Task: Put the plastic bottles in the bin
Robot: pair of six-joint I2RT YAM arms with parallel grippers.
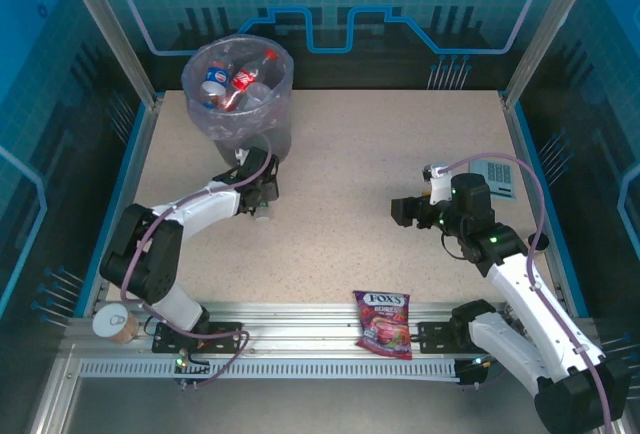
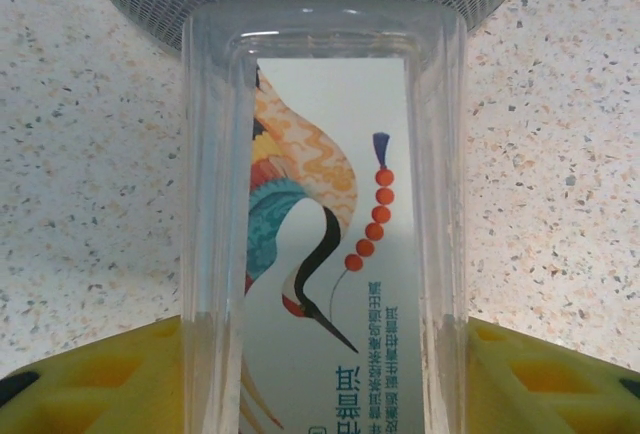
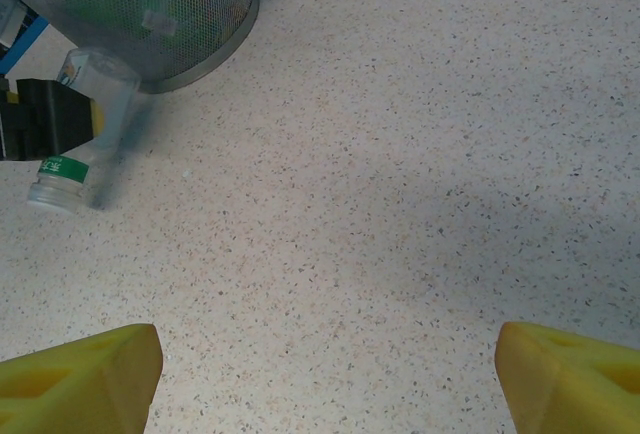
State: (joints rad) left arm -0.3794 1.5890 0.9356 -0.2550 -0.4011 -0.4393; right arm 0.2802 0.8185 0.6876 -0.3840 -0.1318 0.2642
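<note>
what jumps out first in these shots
The bin stands at the far left of the table, with several bottles inside. At its foot the left gripper straddles a clear bottle with a crane on its label. A candy bag lies at the near edge, and the right gripper hangs open on the right.

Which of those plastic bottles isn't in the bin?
The clear bottle with a crane picture, lying on the table beside the bin between the fingers of the left claw; the other bottles sit inside it.
</note>
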